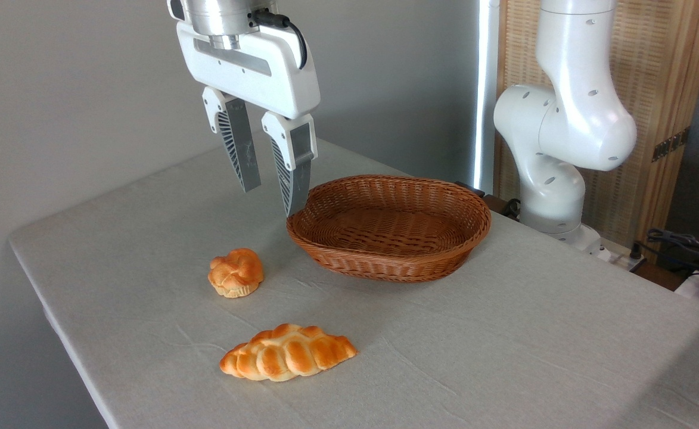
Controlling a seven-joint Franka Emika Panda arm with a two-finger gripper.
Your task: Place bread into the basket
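Camera view, fixed: white two-finger gripper (pixel 272 202) above the grey cloth-covered counter (pixel 504 333), jaws parted, gripping nothing. Small round knotted golden-orange bun (pixel 236 272) on the counter, left of the shallow oval brown wicker basket (pixel 390 226) and apart from it. Longer braided golden loaf with pointed ends (pixel 288 353) nearer the front. Gripper's right fingertip overlapping the basket's left rim. Arm's upper part cut off by the top edge. Two breads, one basket.
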